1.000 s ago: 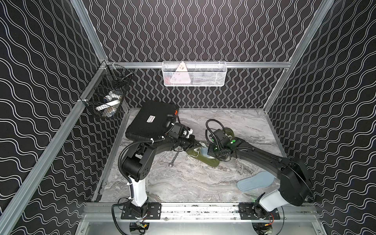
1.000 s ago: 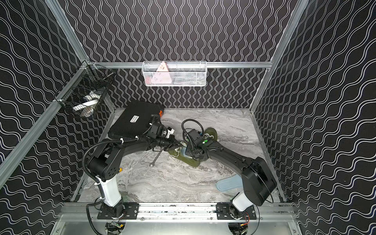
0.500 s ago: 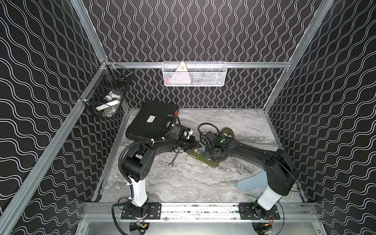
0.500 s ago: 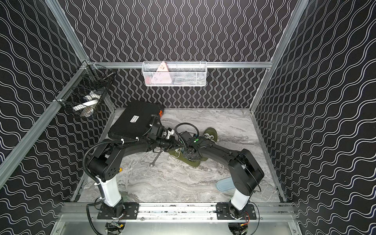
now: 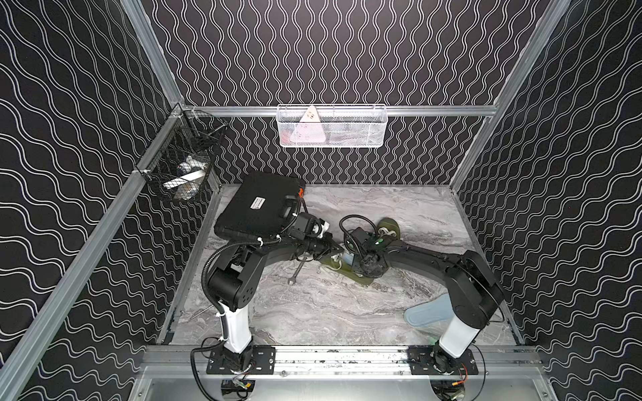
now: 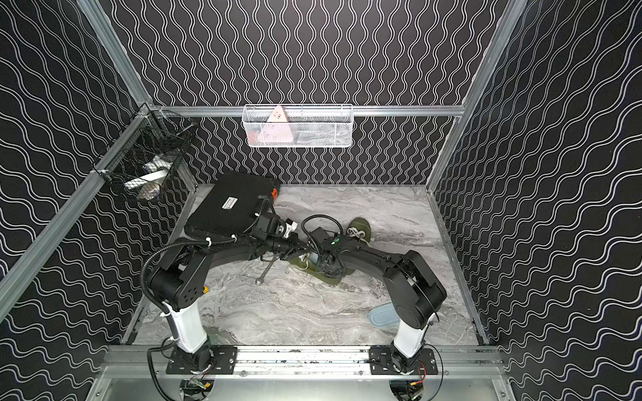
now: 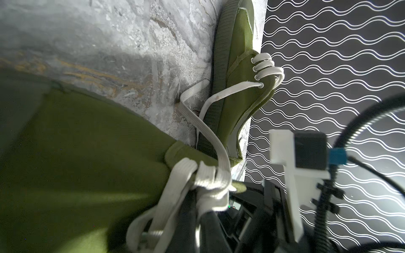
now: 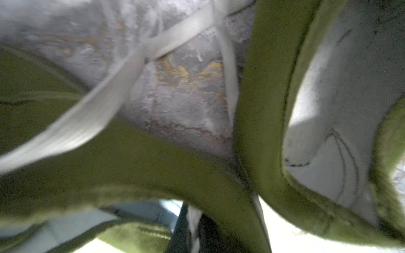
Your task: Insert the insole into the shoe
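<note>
Black case (image 5: 258,205) far left on tabletop (image 5: 312,312). Left jaws closed tight at the laces of olive shoe (image 5: 361,278), mid-tabletop; whether they pinch them, cannot tell. Pale blue insole (image 5: 346,259) sits partly inside shoe opening. Right jaws closed, pressed into the shoe. Second insole (image 5: 425,311) lies flat, well apart, near right.

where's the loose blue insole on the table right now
In both top views the blue insole lies flat at the near right of the table, partly hidden behind the right arm's base.
</note>
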